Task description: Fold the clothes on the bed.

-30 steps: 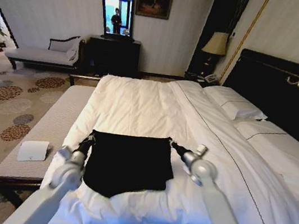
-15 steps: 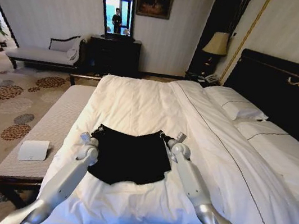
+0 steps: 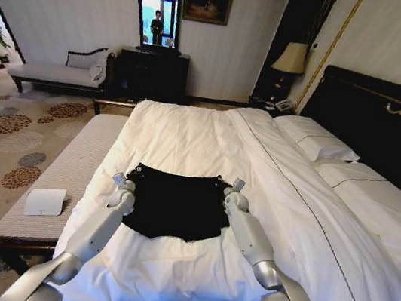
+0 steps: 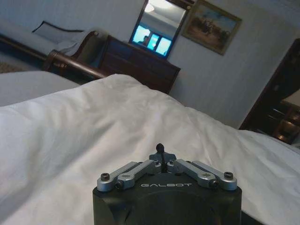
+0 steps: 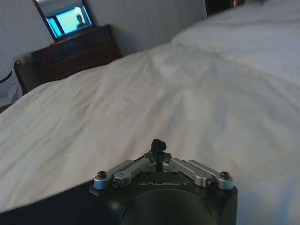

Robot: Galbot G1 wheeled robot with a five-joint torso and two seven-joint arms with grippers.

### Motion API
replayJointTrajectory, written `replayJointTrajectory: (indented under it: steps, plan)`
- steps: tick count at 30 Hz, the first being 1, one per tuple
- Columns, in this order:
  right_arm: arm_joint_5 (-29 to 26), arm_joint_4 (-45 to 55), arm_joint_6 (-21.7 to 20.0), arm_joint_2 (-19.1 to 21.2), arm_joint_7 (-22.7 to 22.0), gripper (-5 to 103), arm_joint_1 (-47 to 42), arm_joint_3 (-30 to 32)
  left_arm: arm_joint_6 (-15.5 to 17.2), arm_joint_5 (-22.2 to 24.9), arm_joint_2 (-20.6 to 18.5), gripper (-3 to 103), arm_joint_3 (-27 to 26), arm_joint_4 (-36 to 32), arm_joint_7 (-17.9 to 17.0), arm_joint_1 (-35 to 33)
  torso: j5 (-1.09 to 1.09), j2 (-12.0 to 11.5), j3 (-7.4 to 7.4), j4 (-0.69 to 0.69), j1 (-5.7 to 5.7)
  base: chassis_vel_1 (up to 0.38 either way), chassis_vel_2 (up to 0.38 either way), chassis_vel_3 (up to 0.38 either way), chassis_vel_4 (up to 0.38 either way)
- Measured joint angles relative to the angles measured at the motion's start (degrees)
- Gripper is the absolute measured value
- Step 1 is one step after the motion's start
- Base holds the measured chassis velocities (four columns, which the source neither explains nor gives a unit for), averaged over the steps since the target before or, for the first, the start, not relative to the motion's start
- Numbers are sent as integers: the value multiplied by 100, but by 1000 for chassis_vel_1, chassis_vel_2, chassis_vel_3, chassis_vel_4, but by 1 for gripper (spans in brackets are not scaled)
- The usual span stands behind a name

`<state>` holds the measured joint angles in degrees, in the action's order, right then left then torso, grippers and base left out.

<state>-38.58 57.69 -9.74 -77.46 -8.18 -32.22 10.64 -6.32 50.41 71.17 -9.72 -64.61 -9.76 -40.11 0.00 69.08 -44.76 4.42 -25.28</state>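
Observation:
The clothes, a black T-shirt, lie folded over on the white bed near its foot. The shirt's far edge is stretched straight between my two grippers. At the far left corner of that edge my left gripper is shut on the fabric, and my right gripper is shut on the far right corner. In the left wrist view the left gripper pinches a small black tip of cloth above the white duvet. The right gripper pinches a similar tip in the right wrist view.
White pillows and a dark headboard are on the right. A striped bench with a white object runs along the bed's left side. A dark dresser with a mirror, a chaise and a lamp stand farther off.
Both arms have stretched forward, carrying the shirt's held edge farther up the bed. The shirt now looks shorter and lies farther from me.

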Motion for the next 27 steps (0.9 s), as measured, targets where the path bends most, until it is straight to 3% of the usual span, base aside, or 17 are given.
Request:
replayJointTrajectory:
  steps: [3, 5, 6, 9, 10, 13, 15, 19, 27]
  plan:
    - [398, 0, 348, -22, 35, 1, -127, 6, -254, -186, 41, 0, -38, 115, 198, -77, 0, 0, 0, 0, 1, 0, 0, 0, 0]
    - [1136, -147, 1239, -133, 65, 1, -321, 34, -619, -518, 144, 0, -118, 291, 402, -190, 0, 1, 1, 0, 1, 0, 0, 0, 0]
    - [1136, -147, 1239, -133, 65, 1, -321, 34, -619, -518, 144, 0, -118, 291, 402, -190, 0, 1, 1, 0, 1, 0, 0, 0, 0]
    - [2109, -351, 2227, -328, 86, 1, -577, 150, -1070, -642, 332, 0, -214, 363, 614, -377, 0, 1, 1, 0, 1, 0, 0, 0, 0]
    - [2109, -351, 2227, -328, 86, 1, -577, 150, -1070, -642, 332, 0, -214, 363, 614, -377, 0, 1, 1, 0, 1, 0, 0, 0, 0]
    - [2791, -538, 2840, -478, 161, 1, -744, 268, -1253, -652, 472, 0, -279, 330, 658, -559, -1, 1, 1, 1, 1, 0, 0, 0, 0]
    - [2918, -575, 2979, -513, 174, 1, -776, 291, -1336, -663, 513, 0, -298, 332, 668, -601, 1, 1, 1, 1, 2, 0, 0, 0, 0]
    - [3582, -765, 3765, -674, 114, 1, -945, 412, -1692, -700, 601, 0, -412, 296, 824, -884, 0, 1, 1, 0, 1, 0, 0, 0, 0]
    - [4060, -1054, 4736, -788, -293, 1, -1147, 475, -2118, -779, 541, 0, -537, 146, 944, -1305, -1, 1, 1, 0, 2, 0, 0, 0, 0]
